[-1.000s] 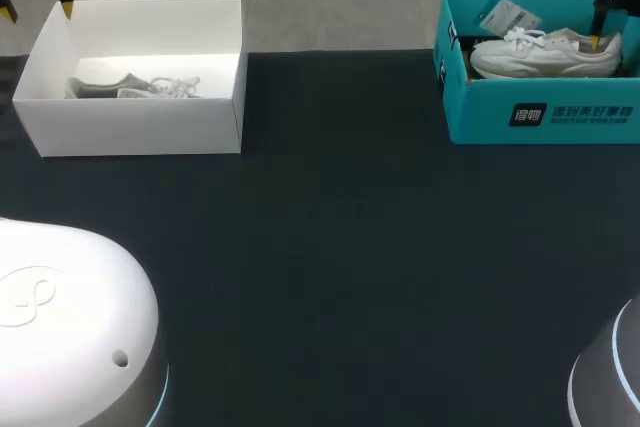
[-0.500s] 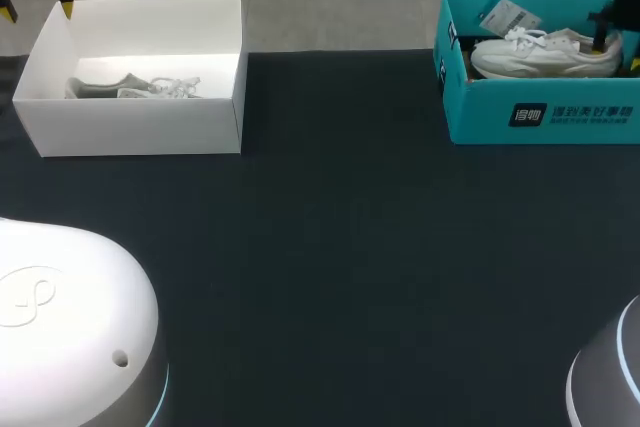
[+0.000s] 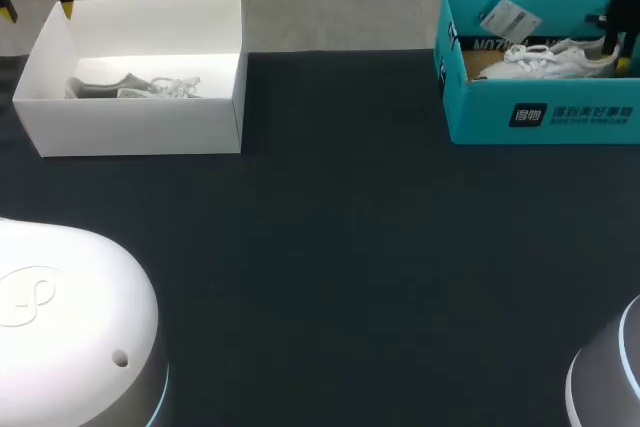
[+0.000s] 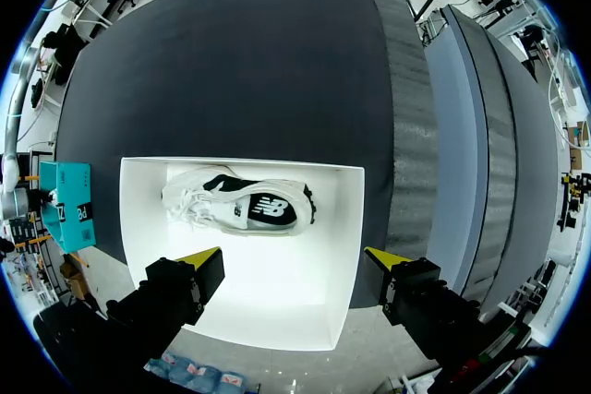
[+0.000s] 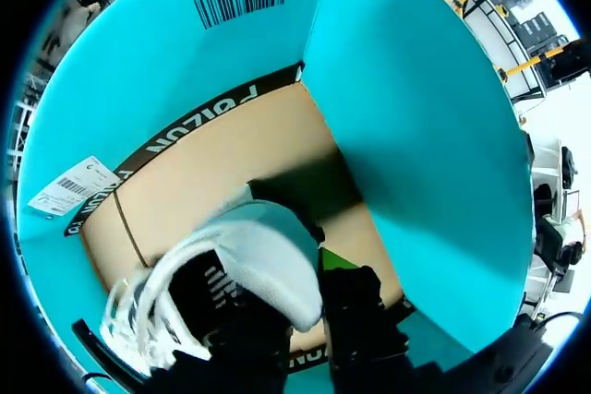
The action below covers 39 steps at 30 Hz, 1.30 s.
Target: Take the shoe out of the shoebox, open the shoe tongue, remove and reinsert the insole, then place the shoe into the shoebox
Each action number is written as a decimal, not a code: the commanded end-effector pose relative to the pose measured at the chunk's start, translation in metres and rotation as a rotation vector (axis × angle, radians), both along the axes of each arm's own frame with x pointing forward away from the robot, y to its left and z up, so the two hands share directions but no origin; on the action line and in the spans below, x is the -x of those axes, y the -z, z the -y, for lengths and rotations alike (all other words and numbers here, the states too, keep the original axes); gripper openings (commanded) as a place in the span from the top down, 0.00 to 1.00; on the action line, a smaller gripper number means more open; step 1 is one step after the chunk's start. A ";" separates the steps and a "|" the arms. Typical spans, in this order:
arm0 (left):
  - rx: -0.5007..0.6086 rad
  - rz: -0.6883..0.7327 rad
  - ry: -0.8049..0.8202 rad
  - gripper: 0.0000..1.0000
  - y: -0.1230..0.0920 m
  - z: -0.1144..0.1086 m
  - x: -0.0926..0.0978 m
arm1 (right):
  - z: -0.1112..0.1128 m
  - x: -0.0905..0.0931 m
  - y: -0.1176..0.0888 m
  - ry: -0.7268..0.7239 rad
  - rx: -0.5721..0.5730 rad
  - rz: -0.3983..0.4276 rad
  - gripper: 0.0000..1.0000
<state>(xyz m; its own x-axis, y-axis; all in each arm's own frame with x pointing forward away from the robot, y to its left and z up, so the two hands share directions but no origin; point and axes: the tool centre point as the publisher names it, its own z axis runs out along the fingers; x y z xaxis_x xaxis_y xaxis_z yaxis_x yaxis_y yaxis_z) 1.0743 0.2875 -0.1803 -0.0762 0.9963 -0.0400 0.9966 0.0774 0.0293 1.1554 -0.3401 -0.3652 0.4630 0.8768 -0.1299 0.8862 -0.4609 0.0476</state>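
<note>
Now the right end effector (image 3: 612, 47) sits low at one end of the teal shoebox (image 3: 540, 119), its dark fingers narrow & pinching the heel of the white shoe (image 3: 545, 59); yellow tips are hidden in the wrist view. Shoe lies under & ahead of it, toe pointing away, sole close to the cardboard floor of the box.

Change vs 1 s ago: the shoe was lying in the box w/ its whole side showing. It has since shifted as the end effector closed on it, so only laces & upper peek over the rim. Prob. means gripping the shoe is almost done; what's next is to lift it out.

Left end effector (image 4: 294, 260) hasn't moved: spread wide, holding nothing, hovering above a white box (image 4: 259, 292). A 2nd shoe (image 4: 245, 208) lies inside, ahead of its tips, untouched. Dark counter (image 3: 350, 247) carries both boxes, well apart.
</note>
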 end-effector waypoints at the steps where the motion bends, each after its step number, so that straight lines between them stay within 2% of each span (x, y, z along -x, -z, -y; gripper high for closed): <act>1: -0.003 0.003 -0.001 0.00 0.000 0.000 0.001 | 0.000 -0.005 -0.005 0.013 0.009 -0.018 1.00; 22: -0.003 0.003 -0.001 0.00 0.000 0.000 0.001 | 0.008 -0.015 -0.084 0.044 0.040 0.018 1.00; 35: -0.003 0.003 -0.001 0.00 0.000 0.000 0.001 | 0.014 -0.013 -0.143 0.026 0.033 0.029 1.00; 39: -0.003 0.003 -0.001 0.00 0.000 0.000 0.001 | 0.017 -0.012 -0.166 0.011 0.045 0.034 1.00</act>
<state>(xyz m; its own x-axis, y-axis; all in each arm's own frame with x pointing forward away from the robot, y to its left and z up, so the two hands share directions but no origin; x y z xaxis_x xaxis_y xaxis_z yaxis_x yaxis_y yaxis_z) 1.0743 0.2876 -0.1803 -0.0762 0.9963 -0.0400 0.9966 0.0774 0.0293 1.1722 -0.3571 -0.2228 0.4792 0.8646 -0.1510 0.8776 -0.4694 0.0974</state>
